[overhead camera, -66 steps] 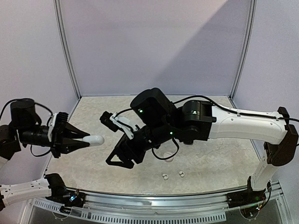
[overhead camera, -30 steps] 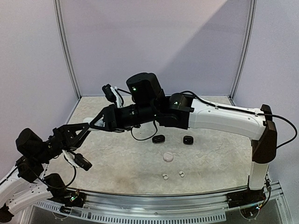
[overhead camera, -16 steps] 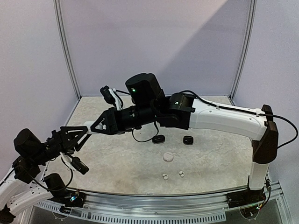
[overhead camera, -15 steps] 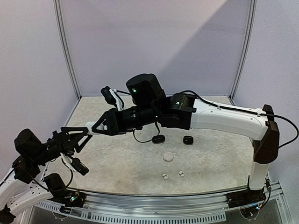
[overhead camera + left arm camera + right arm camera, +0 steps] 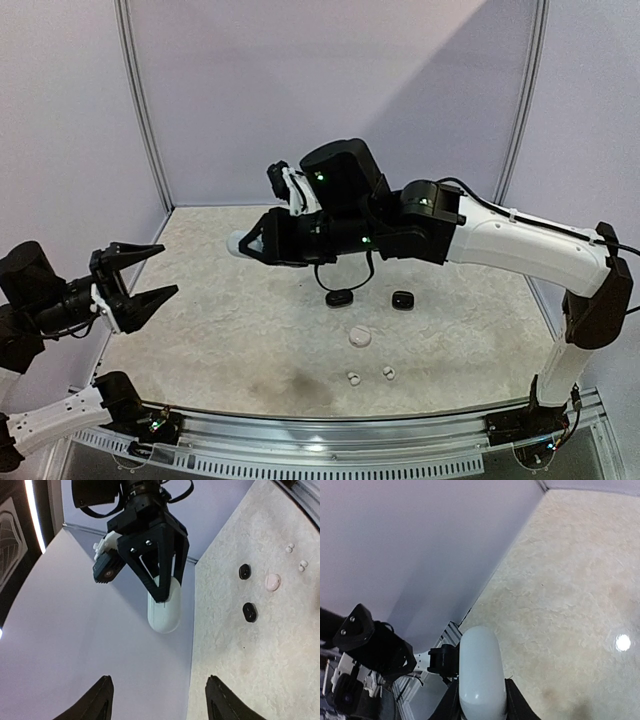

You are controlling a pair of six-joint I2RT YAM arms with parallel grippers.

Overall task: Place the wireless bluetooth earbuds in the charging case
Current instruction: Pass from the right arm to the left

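Your right gripper (image 5: pixel 250 243) is clamped on the white charging case (image 5: pixel 480 675), up in the air over the back-left of the table (image 5: pixel 230 340). Your left gripper (image 5: pixel 168 267) hangs wide open and empty, facing it, well apart. Two tiny white earbuds (image 5: pixel 353 378) sit near the front edge, close to a round white piece (image 5: pixel 359 337) and two black oval bits (image 5: pixel 340 297). The table is speckled beige, the walls (image 5: pixel 330 90) plain lilac.
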